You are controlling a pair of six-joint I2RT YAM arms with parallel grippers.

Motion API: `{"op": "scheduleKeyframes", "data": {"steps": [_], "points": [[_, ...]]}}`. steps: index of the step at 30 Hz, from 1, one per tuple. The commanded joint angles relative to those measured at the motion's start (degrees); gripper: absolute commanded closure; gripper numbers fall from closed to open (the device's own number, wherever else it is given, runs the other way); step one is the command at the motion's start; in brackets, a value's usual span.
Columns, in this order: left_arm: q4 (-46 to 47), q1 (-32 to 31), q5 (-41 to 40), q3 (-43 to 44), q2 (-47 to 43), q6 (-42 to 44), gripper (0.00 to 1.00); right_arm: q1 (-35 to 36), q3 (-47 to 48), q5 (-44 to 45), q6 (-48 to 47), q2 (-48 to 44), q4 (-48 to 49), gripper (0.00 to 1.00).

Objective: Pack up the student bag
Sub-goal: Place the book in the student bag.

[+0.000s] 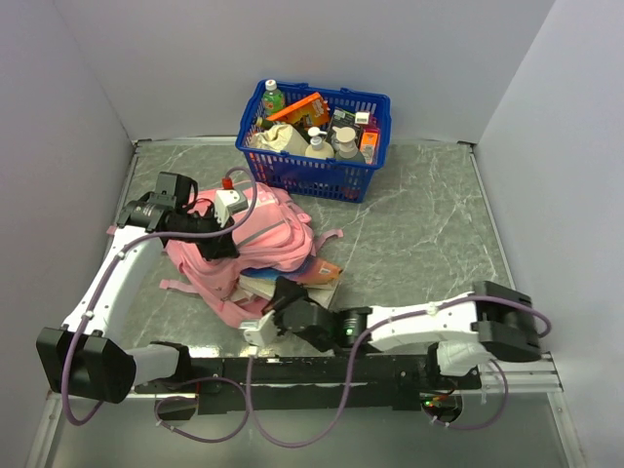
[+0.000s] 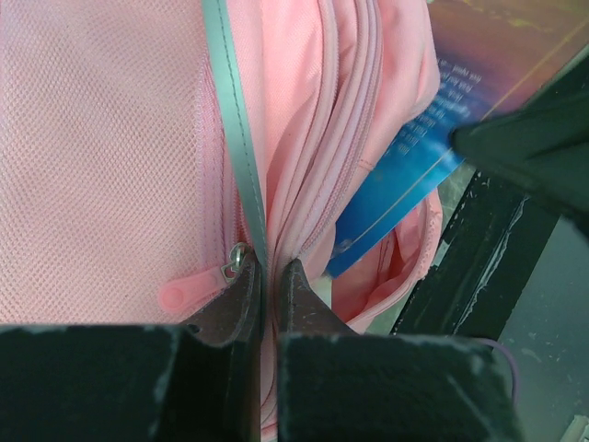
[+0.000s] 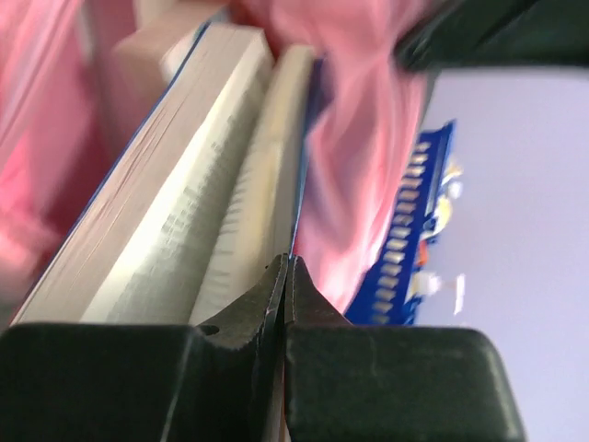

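Now, left gripper (image 2: pixel 267 287) closed tight on the pink student bag (image 2: pixel 110 138), right gripper (image 3: pixel 285 276) closed tight on a book (image 3: pixel 175 221), by its cover.

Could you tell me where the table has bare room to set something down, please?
The right half of the table is bare, between blue basket, right wall and right arm. Crowded: centre-left, around student bag, books and left arm.
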Motion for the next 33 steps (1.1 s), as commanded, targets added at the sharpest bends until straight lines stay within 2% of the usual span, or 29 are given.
{"op": "scheduleKeyframes", "data": {"steps": [1,5,6,8,9,12,18,22,23,25,26,27,28,29,30,31,33], "points": [[4.6,0.4,3.2,3.4,-0.7,0.5,0.99,0.1,8.9,-3.7,-6.5,7.7,11.5,1.0],[4.3,0.4,2.5,2.8,-1.6,1.1,0.99,0.1,16.0,-4.4,7.3,15.2,-1.4,0.98],[4.2,0.4,2.3,2.7,-1.9,1.3,0.99,0.1,16.7,-4.5,9.9,15.6,-3.6,0.77],[4.2,0.4,1.6,2.1,-2.0,1.7,0.99,0.3,17.0,-5.3,18.7,15.0,-8.3,0.61],[4.2,0.4,1.5,2.0,-2.0,1.9,0.99,0.4,17.2,-6.0,22.0,14.3,-9.9,0.46],[4.5,0.4,1.6,1.6,-1.7,2.2,0.99,0.1,19.3,-9.9,34.2,11.3,-15.9,0.2],[4.6,0.4,2.2,2.2,-0.4,1.6,0.99,-3.3,23.3,-19.0,47.4,6.5,-20.9,0.2],[5.0,0.4,1.1,1.3,-1.0,1.9,0.99,-6.0,22.3,-21.6,54.7,0.7,-22.7,0.2],[5.2,0.4,0.8,0.8,-1.1,2.1,0.99,-7.0,22.1,-21.0,59.6,-0.3,-23.5,0.21],[5.4,0.4,0.6,0.4,-1.3,2.1,0.99,-11.6,21.1,-18.3,66.9,-4.0,-26.5,0.29],[5.5,0.4,0.6,-0.2,-1.5,2.2,0.99,-13.4,20.2,-19.0,76.3,-5.4,-30.8,0.34],[5.6,0.4,0.6,-0.4,-1.6,2.3,0.99,-14.9,17.1,-18.6,80.8,-7.1,-32.8,0.4],[5.8,0.4,0.7,-0.6,-1.7,2.3,0.99,-16.7,15.0,-16.0,85.4,-10.9,-34.8,0.38],[6.0,0.4,0.5,-1.1,-1.6,2.3,0.99,-19.1,12.5,-15.8,93.2,-13.4,-37.0,0.33],[6.2,0.4,0.6,-1.3,-1.7,2.2,0.99,-20.0,6.5,-15.4,96.4,-16.0,-37.6,0.24],[6.3,0.4,0.6,-1.4,-1.6,2.3,0.99,-20.7,3.7,-14.7,99.5,-21.0,-38.2,0.21],[6.0,0.4,0.8,-1.2,-1.1,2.4,0.99,-22.9,-4.0,-15.2,105.0,-25.7,-38.2,0.2]]}}
